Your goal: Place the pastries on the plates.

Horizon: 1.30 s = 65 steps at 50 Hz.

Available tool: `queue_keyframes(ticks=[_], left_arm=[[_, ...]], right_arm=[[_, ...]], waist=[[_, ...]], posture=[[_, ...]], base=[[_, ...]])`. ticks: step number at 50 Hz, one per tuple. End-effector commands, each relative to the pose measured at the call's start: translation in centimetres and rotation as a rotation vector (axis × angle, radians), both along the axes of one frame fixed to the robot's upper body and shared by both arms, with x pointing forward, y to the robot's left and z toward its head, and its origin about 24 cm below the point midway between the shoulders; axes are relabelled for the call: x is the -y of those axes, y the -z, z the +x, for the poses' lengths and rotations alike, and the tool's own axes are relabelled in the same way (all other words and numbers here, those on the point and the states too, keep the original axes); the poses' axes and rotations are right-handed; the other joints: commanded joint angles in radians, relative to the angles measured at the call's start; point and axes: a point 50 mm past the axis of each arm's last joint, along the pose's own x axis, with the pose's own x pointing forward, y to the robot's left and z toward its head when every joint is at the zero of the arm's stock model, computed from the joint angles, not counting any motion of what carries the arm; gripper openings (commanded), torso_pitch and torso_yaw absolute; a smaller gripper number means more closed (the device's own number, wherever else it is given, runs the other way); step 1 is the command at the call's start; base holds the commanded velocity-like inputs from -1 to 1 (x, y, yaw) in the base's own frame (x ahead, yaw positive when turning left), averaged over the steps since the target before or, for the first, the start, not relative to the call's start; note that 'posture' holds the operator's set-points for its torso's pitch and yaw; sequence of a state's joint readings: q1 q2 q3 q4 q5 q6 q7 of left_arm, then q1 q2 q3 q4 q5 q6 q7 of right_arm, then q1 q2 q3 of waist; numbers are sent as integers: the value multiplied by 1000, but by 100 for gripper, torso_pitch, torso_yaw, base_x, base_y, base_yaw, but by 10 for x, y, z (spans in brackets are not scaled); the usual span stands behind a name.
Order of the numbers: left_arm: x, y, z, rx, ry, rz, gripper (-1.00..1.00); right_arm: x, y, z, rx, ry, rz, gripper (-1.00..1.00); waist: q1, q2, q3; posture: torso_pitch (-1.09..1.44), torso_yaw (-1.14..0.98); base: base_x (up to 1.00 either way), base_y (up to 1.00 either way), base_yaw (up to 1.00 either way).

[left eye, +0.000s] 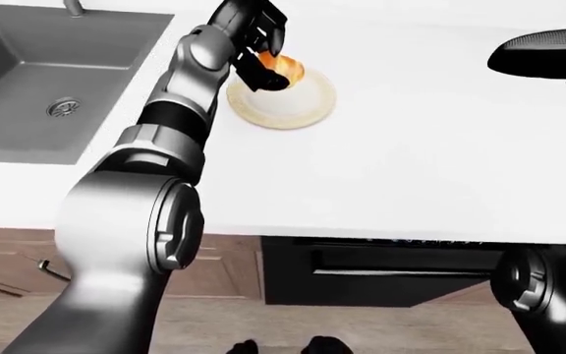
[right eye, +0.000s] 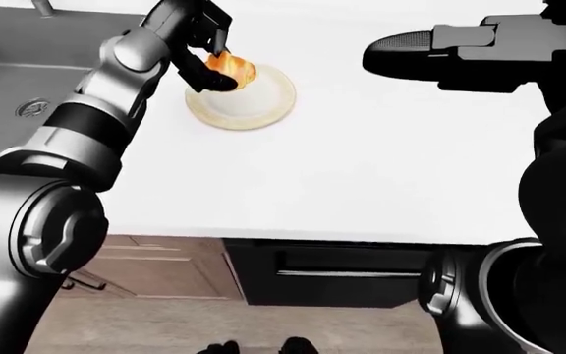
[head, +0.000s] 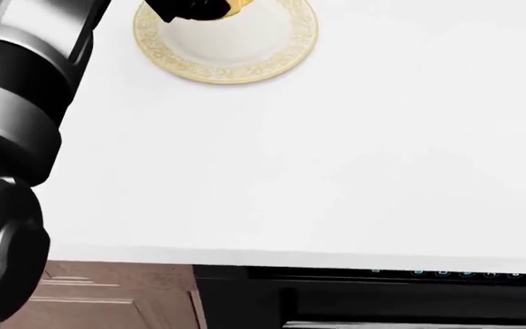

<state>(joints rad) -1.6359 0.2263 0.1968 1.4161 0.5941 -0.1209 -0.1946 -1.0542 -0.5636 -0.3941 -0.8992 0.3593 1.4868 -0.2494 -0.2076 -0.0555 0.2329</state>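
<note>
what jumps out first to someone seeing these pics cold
The left robot hand closed around an orange pastry, right over a gold-rimmed plate at the upper left of the right-eye view. Next, the white counter with a grey sink at its left, and the dark right robot hand hovering empty at upper right.

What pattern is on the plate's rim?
A gold filigree band on the cream plate, clearest in the head view.
</note>
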Motion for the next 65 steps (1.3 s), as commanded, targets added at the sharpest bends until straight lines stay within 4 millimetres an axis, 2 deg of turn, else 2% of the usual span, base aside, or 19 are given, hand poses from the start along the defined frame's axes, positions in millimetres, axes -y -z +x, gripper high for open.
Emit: queue_keyframes(ticks=[1,11,22,23,24,25,26,27,29,30,42,46,53,60,65], left_arm=[[2,-32,-7,119,12,-18,-100],[-2,-24,-4,105,-32,4,-100],[-5,-17,-3,93,-55,42,-100],[-5,-17,-3,94,-56,45,-95],[-5,-17,-3,92,-54,43,-75],[-6,-17,-2,93,-59,45,-69],[-6,-17,-2,89,-56,45,-52],[-6,-17,-3,91,-57,42,-26],[-6,-18,-3,88,-58,45,76],[-6,-18,-3,90,-60,40,100],[-11,-36,-6,132,-79,32,100],[-12,-47,-9,156,-77,12,100],[-17,-57,-11,171,-79,-13,100],[-26,-66,-14,186,-87,-43,100],[-41,-75,-17,206,-98,-103,100]], right_arm=[[1,-8,-6,62,9,-3,100],[1,-8,-7,61,10,-2,100],[2,-7,-8,60,14,0,100],[2,-7,-8,61,15,-1,100],[2,-6,-9,60,15,0,100],[2,-6,-9,59,15,-1,100],[2,-6,-9,59,16,-1,100],[2,-6,-9,59,15,0,100],[2,-5,-9,58,15,1,100],[3,-5,-8,58,15,3,100],[1,-8,-5,61,10,-1,100],[-1,-7,-4,60,5,-1,100],[-3,-8,-3,55,-2,-5,100],[-11,-11,8,39,-14,-11,100],[-14,-8,11,11,-22,-4,100]], waist=[[-4,-3,-41],[-40,-10,-41],[-55,-14,-44],[-56,-14,-45],[-57,-15,-45],[-58,-15,-45],[-58,-15,-45],[-58,-15,-44],[-59,-16,-44],[-60,-16,-44],[-62,-16,-46],[-63,-15,-54],[-64,-13,-84],[-69,-9,-128],[-72,-6,-160]], posture=[[30,-28],[30,-28],[30,-28],[30,-28],[30,-28],[30,-28],[30,-28],[30,-28],[30,-28],[30,-28],[30,-28],[26,-28],[19,-28],[12,-28],[7,-28]], base=[[0,0,0],[0,0,0],[0,0,0],[0,0,0],[0,0,0],[0,0,0],[0,0,0],[0,0,0],[0,0,0],[0,0,0],[0,0,0],[0,0,0],[0,0,0],[0,0,0],[0,0,0]])
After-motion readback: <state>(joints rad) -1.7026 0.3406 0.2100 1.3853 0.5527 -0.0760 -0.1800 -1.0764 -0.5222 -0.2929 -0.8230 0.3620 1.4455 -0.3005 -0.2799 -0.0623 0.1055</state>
